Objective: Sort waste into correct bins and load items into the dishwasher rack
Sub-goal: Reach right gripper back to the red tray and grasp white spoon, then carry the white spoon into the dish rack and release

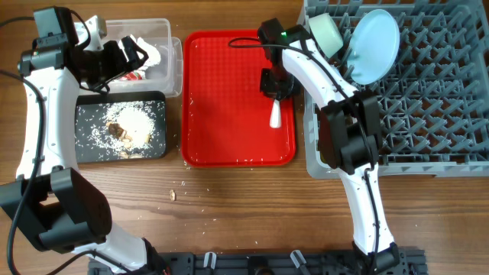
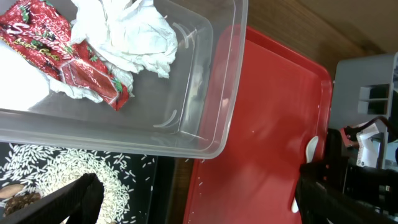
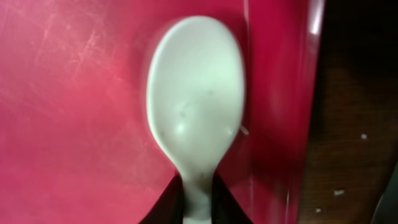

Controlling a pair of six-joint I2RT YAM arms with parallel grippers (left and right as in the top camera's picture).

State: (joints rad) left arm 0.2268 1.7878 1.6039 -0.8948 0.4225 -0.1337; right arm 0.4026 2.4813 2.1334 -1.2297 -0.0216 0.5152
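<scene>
My wooden table (image 1: 244,229) carries the clear tub (image 1: 176,61) beyond the black tray (image 1: 157,150) on my left, the red tray (image 1: 229,92) mid-table, the grey rack (image 1: 428,114) on my right, and loose food scraps (image 1: 173,195) on bare wood

The left arm's black two-finger gripper (image 1: 128,55) hangs with its jaws spread wide. The right arm's black gripper (image 1: 275,97) points down, fingers (image 3: 163,208) pinched on a white plastic spoon (image 3: 193,106) at its handle.

The spoon (image 3: 193,112) is cropped at its handle.
</scene>
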